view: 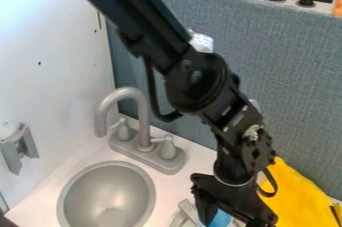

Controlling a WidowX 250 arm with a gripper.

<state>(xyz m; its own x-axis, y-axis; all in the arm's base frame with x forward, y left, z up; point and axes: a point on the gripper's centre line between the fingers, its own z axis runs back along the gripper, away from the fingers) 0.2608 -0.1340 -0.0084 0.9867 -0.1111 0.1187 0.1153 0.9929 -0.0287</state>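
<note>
Claw (231, 217) by smooth blue object (220, 219).

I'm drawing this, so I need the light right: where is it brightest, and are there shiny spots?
In the camera view, the wall glares brightest towards the top left corner; the dark arm has small shiny spots; the sink shines softly.
</note>
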